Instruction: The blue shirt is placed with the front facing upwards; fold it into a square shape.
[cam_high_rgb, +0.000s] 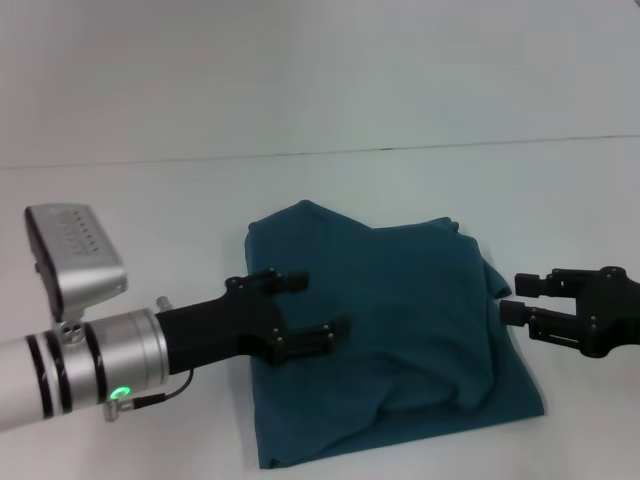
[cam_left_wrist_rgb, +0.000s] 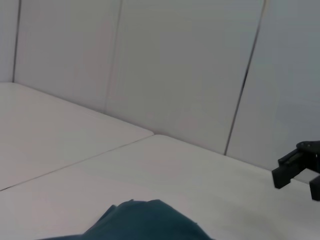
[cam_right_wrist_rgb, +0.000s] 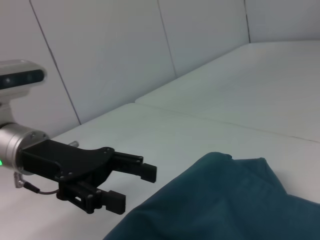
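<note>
1. Lying nearest the robot on the white worktop (cam_high_rgb: 150, 190), the blue shirt (cam_high_rgb: 390, 340) is already gathered into a rough, lumpy rectangle with no print showing; its near hem runs unevenly and its far edge bulges into a peak.
2. Over the shirt's left edge hovers the left gripper (cam_high_rgb: 308, 304), its black fingers spread apart and holding nothing, both fingers above the cloth just inside the edge.
3. Beside the shirt's right edge sits the right gripper (cam_high_rgb: 518, 297), likewise released and empty, its fingertips just short of a loose flap of fabric.
4. Cotton like this should be light, soft and floppy, so it will sag and wrinkle when lifted; I judge a pinch on a doubled edge or corner would serve best, with both sides raised together to keep layers from sliding.
5. Beyond the shirt's far edge, the worktop's seam and the pale wall panels (cam_left_wrist_rgb: 175, 65) stand well apart from it.
</note>
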